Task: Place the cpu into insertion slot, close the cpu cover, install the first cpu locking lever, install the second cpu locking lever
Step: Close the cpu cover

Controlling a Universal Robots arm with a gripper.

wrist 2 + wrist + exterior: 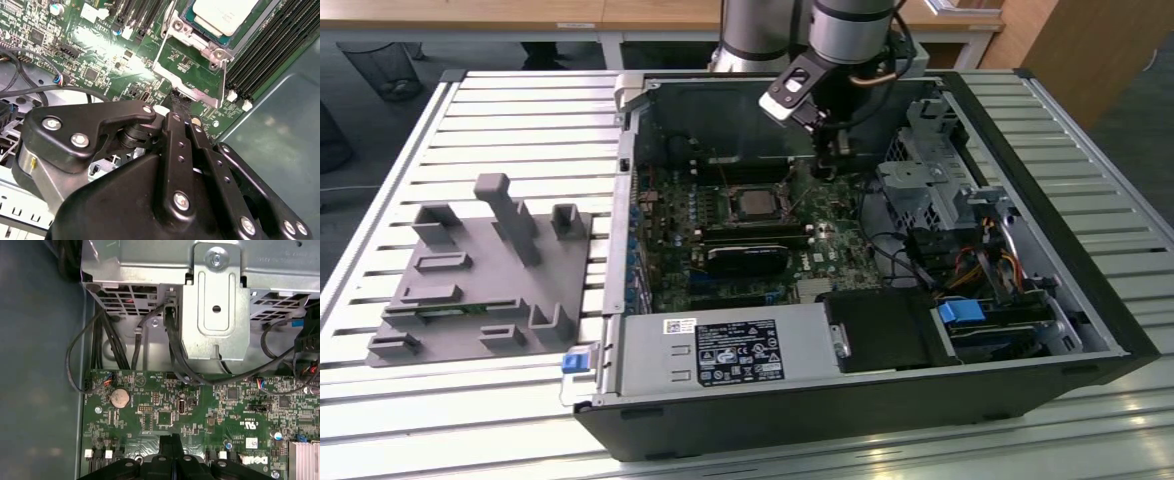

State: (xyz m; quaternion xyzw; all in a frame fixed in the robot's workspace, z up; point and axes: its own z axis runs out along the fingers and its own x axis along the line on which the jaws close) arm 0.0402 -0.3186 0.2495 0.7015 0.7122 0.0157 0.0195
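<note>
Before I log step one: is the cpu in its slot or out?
In. The second wrist view shows the cpu lying flat and low, the cover swung open beside it.

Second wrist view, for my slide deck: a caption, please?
Gripper tip close beside the insertion slot, with the cpu seated inside.

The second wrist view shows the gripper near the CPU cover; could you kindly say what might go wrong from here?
The shut gripper sits at the edge of the thin silver metal cpu cover, which looks swung open; slipping off could scrape the green circuit board. The black cables beside the gripper might snag.
</note>
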